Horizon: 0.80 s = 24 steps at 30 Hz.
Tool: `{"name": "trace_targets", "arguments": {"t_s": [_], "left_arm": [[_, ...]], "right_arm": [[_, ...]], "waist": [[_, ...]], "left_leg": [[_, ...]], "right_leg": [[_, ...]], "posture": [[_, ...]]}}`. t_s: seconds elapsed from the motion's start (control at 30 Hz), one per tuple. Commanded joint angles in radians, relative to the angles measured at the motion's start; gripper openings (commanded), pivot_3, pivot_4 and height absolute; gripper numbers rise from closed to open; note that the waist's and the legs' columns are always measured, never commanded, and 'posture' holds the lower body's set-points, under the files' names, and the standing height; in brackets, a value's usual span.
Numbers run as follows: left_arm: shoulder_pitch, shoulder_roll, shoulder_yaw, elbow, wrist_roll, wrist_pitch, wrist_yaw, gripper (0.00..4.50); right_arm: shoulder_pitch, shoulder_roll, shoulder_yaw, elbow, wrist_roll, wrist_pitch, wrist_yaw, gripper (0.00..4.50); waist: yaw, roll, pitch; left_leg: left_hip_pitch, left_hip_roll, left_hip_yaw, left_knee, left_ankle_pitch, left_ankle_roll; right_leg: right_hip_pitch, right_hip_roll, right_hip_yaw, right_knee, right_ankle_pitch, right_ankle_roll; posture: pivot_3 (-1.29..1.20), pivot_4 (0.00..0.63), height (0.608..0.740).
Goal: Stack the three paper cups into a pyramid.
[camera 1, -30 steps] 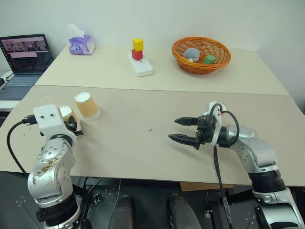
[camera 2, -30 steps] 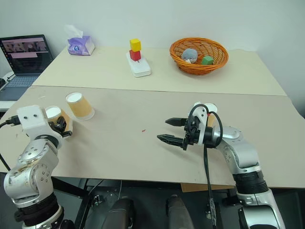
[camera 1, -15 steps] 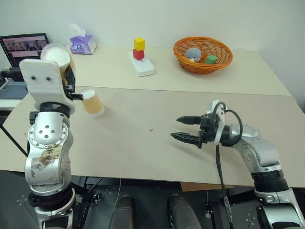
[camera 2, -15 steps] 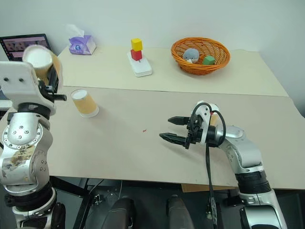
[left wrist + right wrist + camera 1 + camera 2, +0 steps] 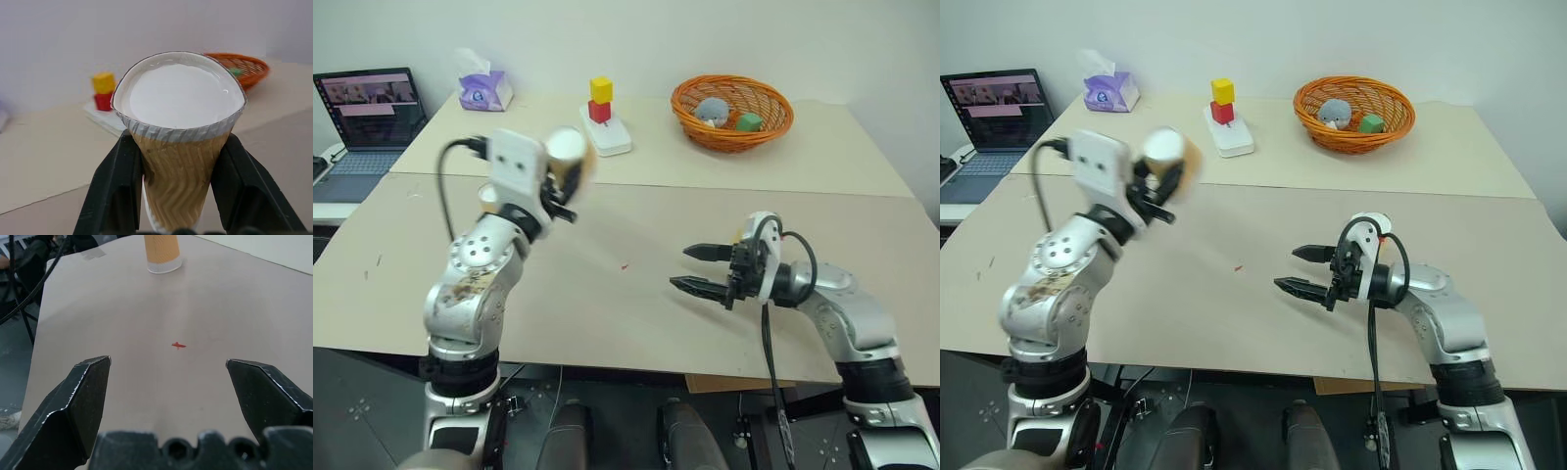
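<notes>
One paper cup (image 5: 178,147) is clamped between the black fingers (image 5: 120,186) of my left gripper (image 5: 566,168). It is held well above the table's left half, tipped on its side, one white end toward the wrist camera. A second paper cup (image 5: 163,252) stands upside down on the table, far across from my right gripper (image 5: 680,267); in the head views the left arm mostly hides it. The right gripper hovers open just over the right half of the table, nothing between its fingers. A tan sliver of a third cup (image 5: 740,236) peeks from behind its wrist. No pyramid stands.
On the far table are an orange wicker basket (image 5: 731,110) with toys, a yellow and a red block on a white base (image 5: 603,122), and a tissue pack (image 5: 484,91). A laptop (image 5: 372,110) sits at far left. A small red mark (image 5: 179,345) lies mid-table.
My left arm has lifted the cup off the table's left edge and swung it up and rightward toward the middle. The right gripper has stayed open in place.
</notes>
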Motion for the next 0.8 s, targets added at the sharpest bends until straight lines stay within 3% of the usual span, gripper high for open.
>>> {"name": "trace_targets", "arguments": {"t_s": [0.03,0.37,0.8], "left_arm": [[-0.023,0.030,-0.005,0.061,-0.020,-0.103,-0.102,1.74],[0.005,0.075,-0.125,0.171,-0.044,-0.225,-0.374,1.74],[-0.050,0.057,-0.206,0.285,-0.056,-0.265,-0.523,1.74]], "right_arm": [[0.034,-0.048,-0.093,-0.106,0.063,0.029,-0.008,4.50],[0.252,-0.151,-0.280,-0.283,0.173,0.099,-0.043,4.50],[0.281,-0.126,-0.258,-0.332,0.191,0.093,-0.138,4.50]], "waist": [[-0.004,0.000,0.000],[0.006,0.000,0.000],[0.017,0.000,0.000]], "left_leg": [[0.000,0.000,0.000,0.000,0.000,0.000],[0.000,0.000,0.001,0.000,0.000,0.000],[0.001,0.001,0.002,0.000,0.000,0.001]], "right_leg": [[0.000,0.000,0.000,0.000,0.000,0.000],[0.001,0.000,0.000,-0.001,0.000,0.000],[0.001,0.001,0.000,-0.001,0.000,0.000]], "posture": [[0.00,0.150,0.658],[0.00,0.150,0.658],[0.00,0.150,0.658]]}}
